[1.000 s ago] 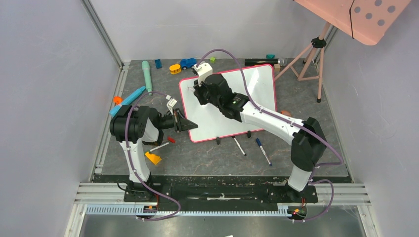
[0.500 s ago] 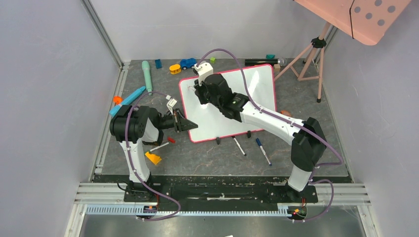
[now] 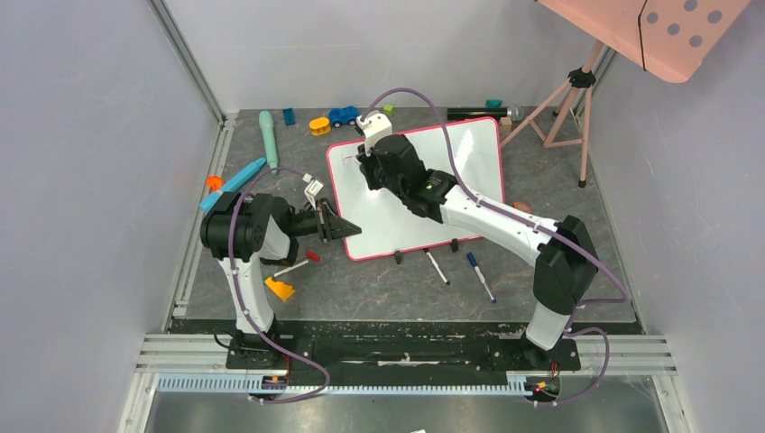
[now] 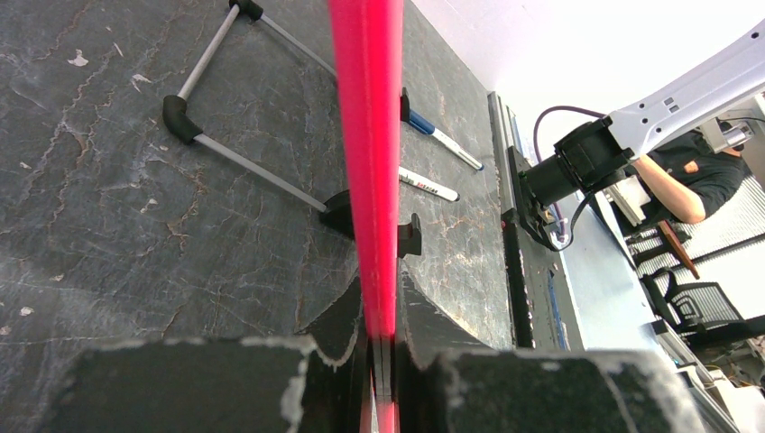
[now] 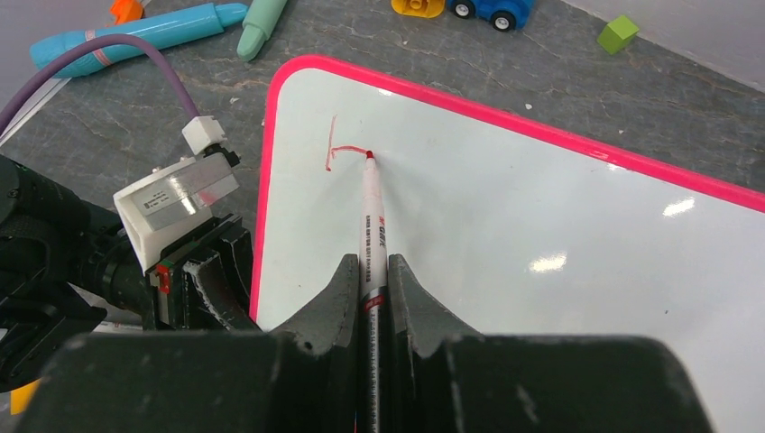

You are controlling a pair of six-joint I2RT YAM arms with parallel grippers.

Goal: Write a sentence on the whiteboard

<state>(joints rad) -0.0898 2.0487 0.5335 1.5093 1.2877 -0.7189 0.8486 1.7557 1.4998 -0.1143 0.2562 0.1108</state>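
**Marker tip set near the board's upper-left corner**

In the top view the whiteboard (image 3: 474, 162) was seen mid-frame, its long axis running left to right and raised at the right. Its lower-left frame was pinched by the left gripper (image 3: 347, 227), shown edge-on only in the left wrist view. The right gripper (image 5: 372, 267) was clamped on a marker (image 5: 373, 216) pointing up-frame. Its tip was on the first red strokes of the sentence (image 5: 338, 153), clear only in the right wrist view.
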